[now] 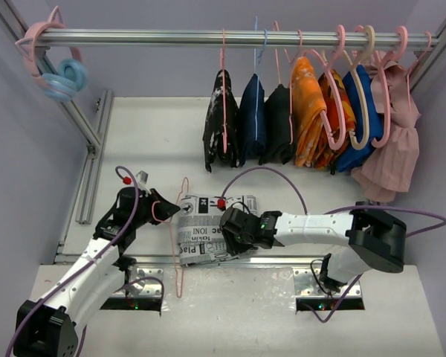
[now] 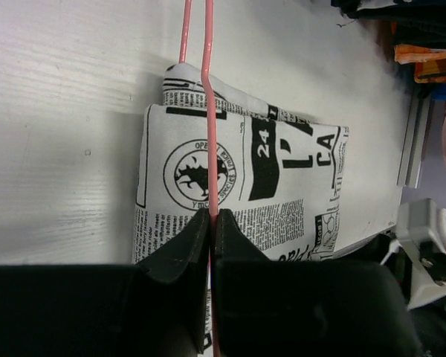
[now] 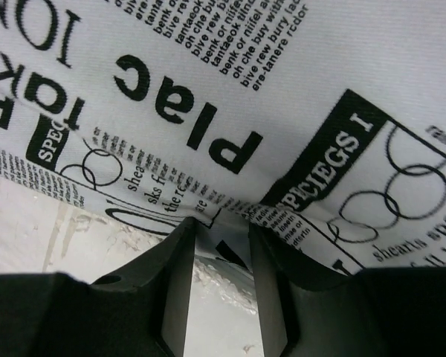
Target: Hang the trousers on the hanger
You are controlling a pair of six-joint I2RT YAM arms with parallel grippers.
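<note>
Left gripper point(image 2: 210, 217) pinches the hanger point(image 2: 208, 149); right gripper point(image 3: 221, 227) (fingers apart) is not holding the trousers point(image 3: 230, 89).

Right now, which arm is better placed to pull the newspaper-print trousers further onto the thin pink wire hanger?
Right. The right claw sits parted at the edge of the white newspaper-print trousers, ready to grip cloth. The left claw is shut on the thin pale-pink wire hanger, steadying it.

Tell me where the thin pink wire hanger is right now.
The hanger sits left of centre in the top view, its wire crossing the trousers' left end and clamped in the left gripper.
</note>
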